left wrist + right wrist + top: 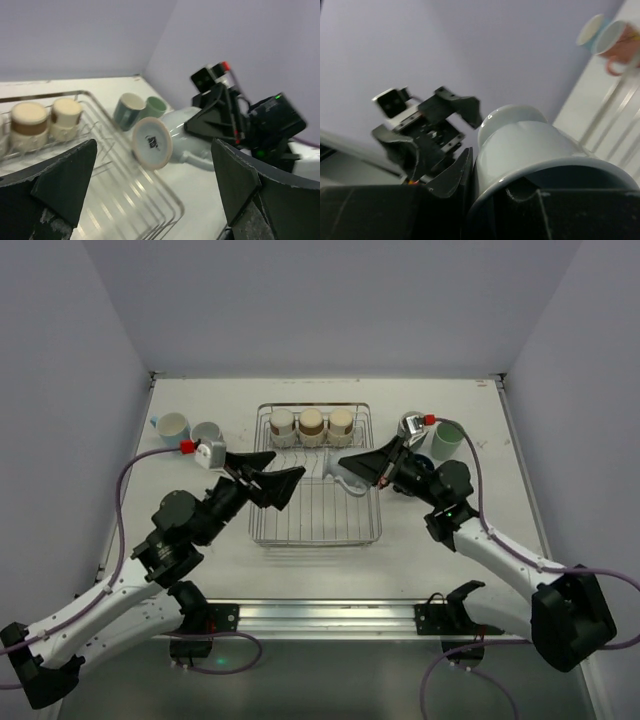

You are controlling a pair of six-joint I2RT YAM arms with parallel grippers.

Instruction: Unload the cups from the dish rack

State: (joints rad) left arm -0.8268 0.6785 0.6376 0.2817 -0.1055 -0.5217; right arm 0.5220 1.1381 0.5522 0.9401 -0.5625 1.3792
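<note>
Wire rack point(318, 525) mid-surface point(320, 570), three tan cups point(312, 423) in a row along its far edge, their lower halves visible through the wires in the left wrist view. Over the rack's right rim, right fingers point(362, 465) clamped on a pale mug point(152, 142). Holds it tipped on its side, base facing the left arm, handle low. Exact grip hard to read: from the right wrist the rim fills the bottom of the frame, one finger pressed to the outer wall, the other lost in shadow at the mouth. Left fingers point(268, 478) spread as wide as they go, empty, aimed at the mug from near it, over the rack's left half. Left of the rack, two cups point(190, 429) upright on the surface, close together; touching or not, cannot tell. Appear only as a blurred corner in the right wrist view, one with a pinkish handle. Right of the rack, a grey cup point(415, 425) and a green cup point(447, 438), the grey one partly hidden from above behind the right arm's wrist.
</note>
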